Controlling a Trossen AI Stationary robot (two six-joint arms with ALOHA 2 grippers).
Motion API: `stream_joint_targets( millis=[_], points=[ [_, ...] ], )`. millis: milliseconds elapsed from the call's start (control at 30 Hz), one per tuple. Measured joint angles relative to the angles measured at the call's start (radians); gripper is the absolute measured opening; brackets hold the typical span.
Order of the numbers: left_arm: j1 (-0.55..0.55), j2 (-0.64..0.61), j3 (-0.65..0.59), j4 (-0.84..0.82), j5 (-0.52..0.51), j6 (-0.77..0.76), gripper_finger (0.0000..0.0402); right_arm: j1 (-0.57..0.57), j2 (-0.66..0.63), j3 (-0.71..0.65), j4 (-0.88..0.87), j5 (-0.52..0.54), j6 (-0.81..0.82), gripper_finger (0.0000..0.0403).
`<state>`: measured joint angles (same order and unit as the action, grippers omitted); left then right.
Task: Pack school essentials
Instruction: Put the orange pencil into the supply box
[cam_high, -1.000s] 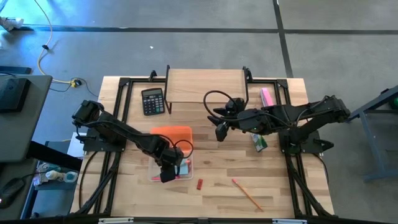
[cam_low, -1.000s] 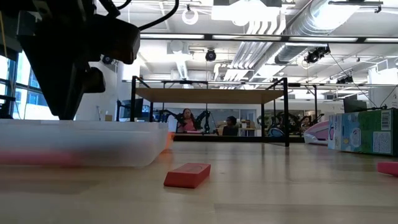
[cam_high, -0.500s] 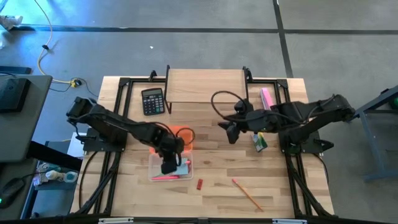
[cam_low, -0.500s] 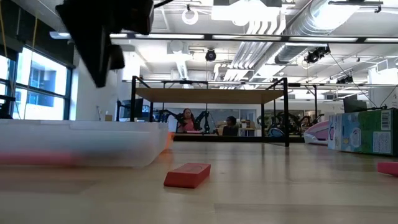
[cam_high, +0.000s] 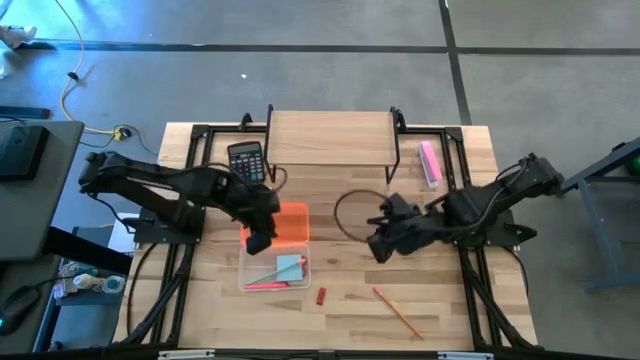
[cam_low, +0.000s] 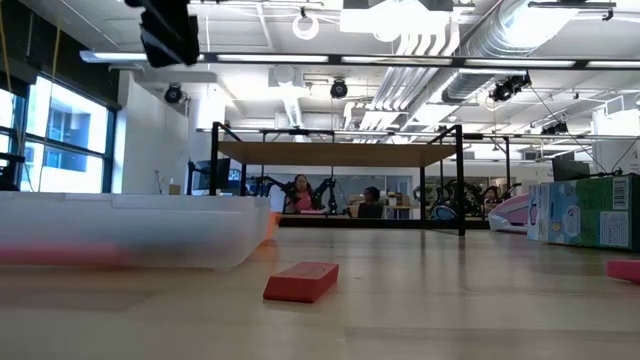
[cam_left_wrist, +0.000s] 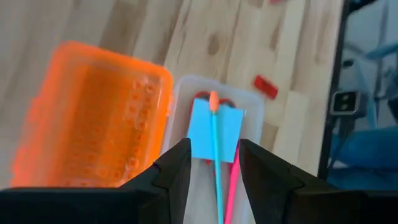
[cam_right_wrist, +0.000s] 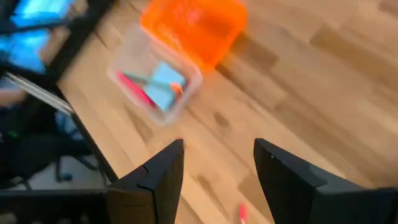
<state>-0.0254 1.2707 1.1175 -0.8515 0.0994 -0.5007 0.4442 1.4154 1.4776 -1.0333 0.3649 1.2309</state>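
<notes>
With both pincers gaping empty, the right pincer (cam_high: 379, 243) is hovering nearer the orange pencil (cam_high: 397, 312), lying diagonally beyond the clear box (cam_high: 300, 277).

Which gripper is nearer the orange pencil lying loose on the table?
Right. The right gripper hangs just beyond the orange pencil, toward the table's middle; the left gripper is across the table, over the clear box.

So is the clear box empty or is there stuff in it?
Not empty. The clear box holds a light-blue notepad with a thin pencil lying across it; the orange lid sits beside it, off.
</notes>
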Motion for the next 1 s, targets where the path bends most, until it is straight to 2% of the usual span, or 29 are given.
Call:
stream_joint_targets(
  millis=[300,500,700,833,1000],
  points=[
    [-0.009,-0.174,-0.018,0.014,-0.162,-0.066,0.0126,0.060,0.140,0.000,-0.037,-0.107,0.075,0.0186],
    [-0.068,-0.238,-0.114,0.095,-0.262,-0.162,0.0126,0.081,0.232,0.000,-0.050,-0.181,0.090,0.0186],
    [-0.096,-0.244,-0.207,0.230,-0.260,-0.181,0.0126,0.103,0.329,0.000,-0.050,-0.269,0.092,0.0186],
    [-0.095,-0.231,-0.210,0.238,-0.260,-0.185,0.0126,0.107,0.384,0.000,-0.040,-0.350,0.100,0.0186],
    [-0.095,-0.233,-0.210,0.239,-0.260,-0.179,0.0126,0.108,0.444,0.000,-0.014,-0.376,0.101,0.0186]
  ],
)
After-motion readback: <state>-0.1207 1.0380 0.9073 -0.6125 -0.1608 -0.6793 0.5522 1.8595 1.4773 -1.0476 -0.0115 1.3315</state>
